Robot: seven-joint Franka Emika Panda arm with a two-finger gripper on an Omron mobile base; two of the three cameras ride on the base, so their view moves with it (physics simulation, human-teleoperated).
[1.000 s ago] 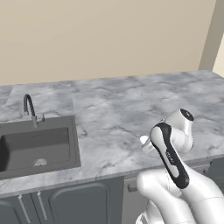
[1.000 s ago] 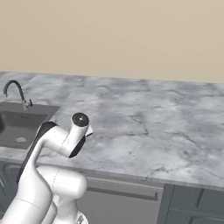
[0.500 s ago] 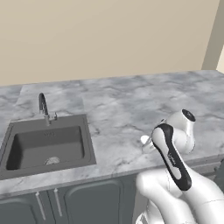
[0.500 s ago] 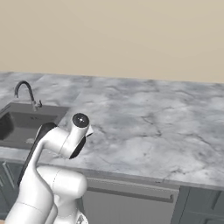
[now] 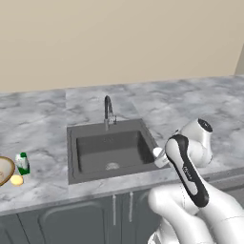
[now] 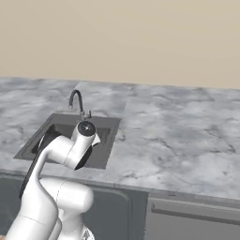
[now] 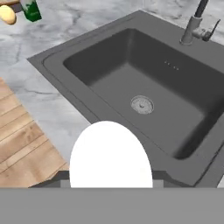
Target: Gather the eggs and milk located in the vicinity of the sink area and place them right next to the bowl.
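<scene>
One white egg [image 7: 110, 154] sits gripped in the claw [image 7: 109, 175], apparently above the sink's [image 7: 144, 83] front edge.

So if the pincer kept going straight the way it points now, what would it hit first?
Most likely the sink: the pincer, shut on an egg, aims at the front rim, though depth is hard to judge.
</scene>
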